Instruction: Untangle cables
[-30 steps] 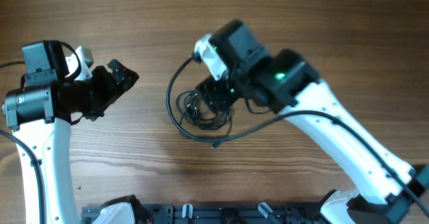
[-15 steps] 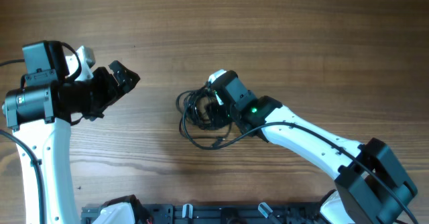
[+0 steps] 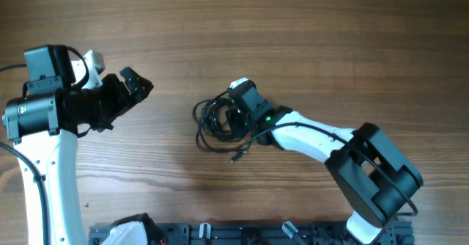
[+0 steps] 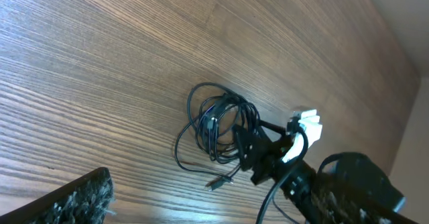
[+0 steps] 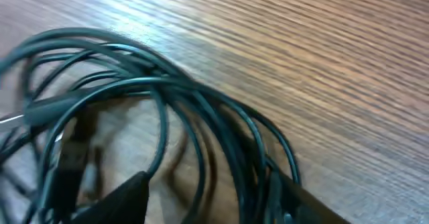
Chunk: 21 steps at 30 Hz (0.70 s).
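**Step in hand: taking hold of the tangle, nothing teased out yet.**
My right end effector (image 5: 208, 207) has its jaws apart with strands of the cables (image 5: 161, 90) between them, none visibly pinched. The knot lies mid-bench (image 3: 293, 25). My left end effector (image 3: 135, 83) hovers spread wide, well apart at nine o'clock. Next, I judge: pinch one strand only and draw it toward three o'clock.

We note wooden table (image 3: 293, 25): warm brown top, fine dark grain running left to right in overhead view and slantwise in left wrist view. In right wrist view we see same wood close up and blurred, with pale sheen across grain at upper left. Dark rail (image 3: 242, 234) with small clips lies along near edge in overhead view. Plain beige surface (image 4: 410, 16) shows beyond table edge, top right of left wrist view.
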### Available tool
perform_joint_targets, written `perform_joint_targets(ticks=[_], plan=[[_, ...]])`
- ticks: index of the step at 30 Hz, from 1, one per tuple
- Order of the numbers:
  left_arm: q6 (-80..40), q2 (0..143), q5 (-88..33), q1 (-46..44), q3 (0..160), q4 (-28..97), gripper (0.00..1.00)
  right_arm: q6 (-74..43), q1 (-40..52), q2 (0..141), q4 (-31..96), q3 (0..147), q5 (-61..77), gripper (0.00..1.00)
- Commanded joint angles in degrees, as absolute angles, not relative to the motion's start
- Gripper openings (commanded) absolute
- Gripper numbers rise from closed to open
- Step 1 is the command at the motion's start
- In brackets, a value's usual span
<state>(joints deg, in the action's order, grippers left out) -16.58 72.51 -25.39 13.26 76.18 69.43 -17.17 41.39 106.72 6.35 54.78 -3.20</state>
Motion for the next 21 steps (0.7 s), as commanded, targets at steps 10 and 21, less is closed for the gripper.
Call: perform_joint_targets(ticks=[10,21], plan=[[-15.2,71.7,-25.9,13.2,76.1,69.4,0.96,-24.6,34.4,111.0,8.7,54.4,-1.8,0.14],[-15.2,71.7,-26.0,11.9,76.1,71.5,0.79,-14.0,34.4,93.0,29.4,73.9,3.5,0.04]])
